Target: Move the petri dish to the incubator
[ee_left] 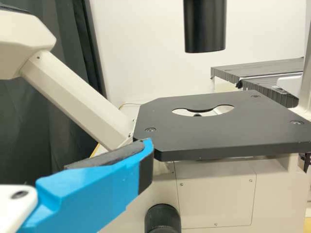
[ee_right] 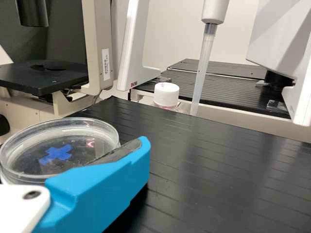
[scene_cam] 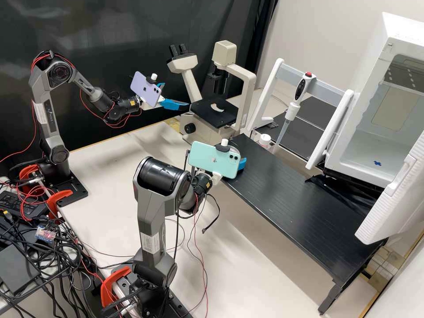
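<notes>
petri dish [ee_right: 73,141] at the near end of the black platform [scene_cam: 287,190], right beside the right gripper [scene_cam: 241,163]; round, low, clear; a blue cross [ee_right: 56,154] seen through it; likely thin hard plastic, so very light, stiff, slick along the side wall, apt to crack under a hard squeeze; a loose lid, if it has one, would slip before the base does.

best hold judged to be low on the side wall, at two opposite points across the full width, dish kept level; a pinch at the top rim alone could raise the lid and leave the base; light, even pressure should do for so little weight.

right gripper: closed, at the dish; whether it holds it, i cannot tell from this angle; left gripper [scene_cam: 176,95] open, nothing in it, by the microscope [scene_cam: 192,130]; not needed for this, i judge.

incubator [scene_cam: 360,154] open, its door [scene_cam: 397,198] swung out; blue mark [scene_cam: 377,163] on its floor, probably the set-down spot; task judged at the pick-up; next, a gentle hold, then a level carry clear of the door.
</notes>
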